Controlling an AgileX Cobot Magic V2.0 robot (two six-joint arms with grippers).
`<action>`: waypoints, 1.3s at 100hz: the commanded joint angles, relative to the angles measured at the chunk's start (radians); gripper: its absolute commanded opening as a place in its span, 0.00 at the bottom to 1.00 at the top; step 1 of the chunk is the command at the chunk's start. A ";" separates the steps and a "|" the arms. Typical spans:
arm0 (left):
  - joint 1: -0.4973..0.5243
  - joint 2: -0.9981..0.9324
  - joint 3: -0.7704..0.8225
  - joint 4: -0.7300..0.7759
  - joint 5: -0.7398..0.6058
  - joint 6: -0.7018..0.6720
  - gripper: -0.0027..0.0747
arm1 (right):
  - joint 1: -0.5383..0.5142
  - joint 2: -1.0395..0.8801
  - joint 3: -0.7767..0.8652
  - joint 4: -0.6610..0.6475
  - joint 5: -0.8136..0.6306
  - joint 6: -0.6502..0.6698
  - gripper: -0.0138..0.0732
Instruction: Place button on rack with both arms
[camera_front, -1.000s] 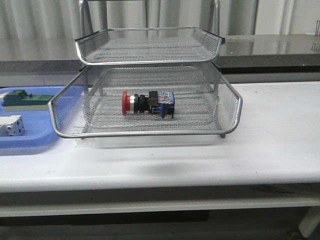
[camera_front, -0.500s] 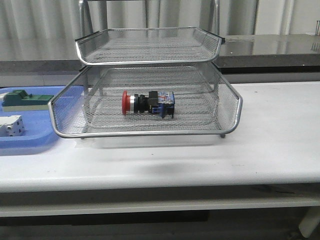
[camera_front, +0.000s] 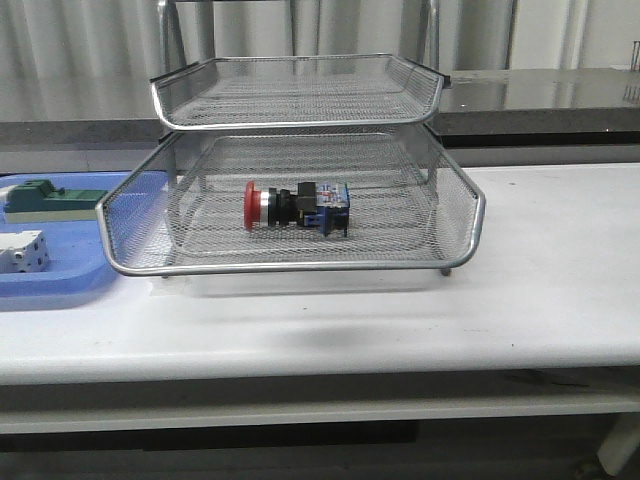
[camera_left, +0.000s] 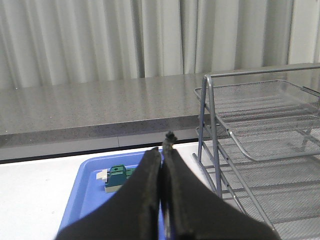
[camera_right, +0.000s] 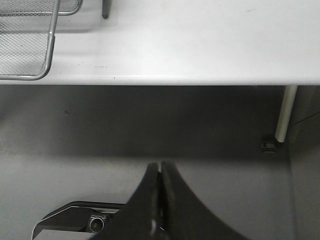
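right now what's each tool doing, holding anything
Left tool: closed, holding nothing.
Right tool: closed, holding nothing.

No readable text (any view, any object).

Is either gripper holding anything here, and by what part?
Nothing is held. The left gripper and right gripper are both shut empty; the button lies in the rack.
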 joint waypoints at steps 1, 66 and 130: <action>0.002 0.007 -0.029 -0.016 -0.064 -0.010 0.01 | 0.001 0.002 -0.035 0.033 -0.054 -0.006 0.08; 0.002 0.007 -0.029 -0.016 -0.064 -0.010 0.01 | 0.114 0.399 -0.035 0.470 -0.199 -0.301 0.08; 0.002 0.007 -0.029 -0.016 -0.064 -0.010 0.01 | 0.533 0.801 -0.035 0.467 -0.649 -0.305 0.09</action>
